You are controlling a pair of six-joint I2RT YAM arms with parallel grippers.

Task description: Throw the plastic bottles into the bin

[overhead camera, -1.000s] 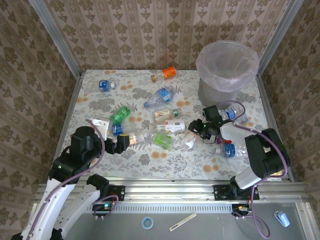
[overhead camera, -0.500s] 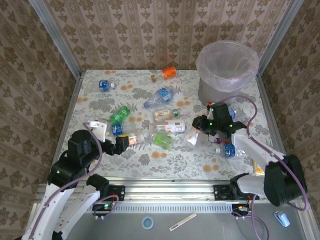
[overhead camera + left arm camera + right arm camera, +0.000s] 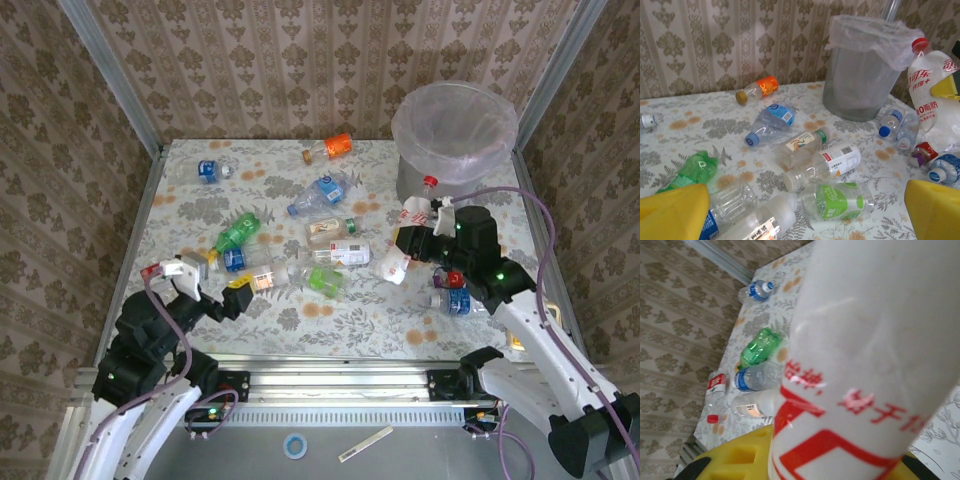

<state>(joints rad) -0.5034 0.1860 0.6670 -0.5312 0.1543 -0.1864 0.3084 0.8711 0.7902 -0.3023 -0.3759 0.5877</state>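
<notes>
Right gripper (image 3: 425, 243) fingers are pinching the red-capped bottle (image 3: 410, 225), which is hanging cap uppermost just in front of the bin (image 3: 450, 170); left gripper (image 3: 215, 285) fingers are standing spread wide near the other bottles (image 3: 330, 232), which are lying scattered across the table (image 3: 350, 310)

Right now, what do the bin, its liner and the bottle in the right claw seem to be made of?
Bin: probably hard plastic, matte grey.
Liner: thin plastic film, translucent, wrinkled.
Held bottle: probably plastic, glossy white-and-red label wrap.
</notes>
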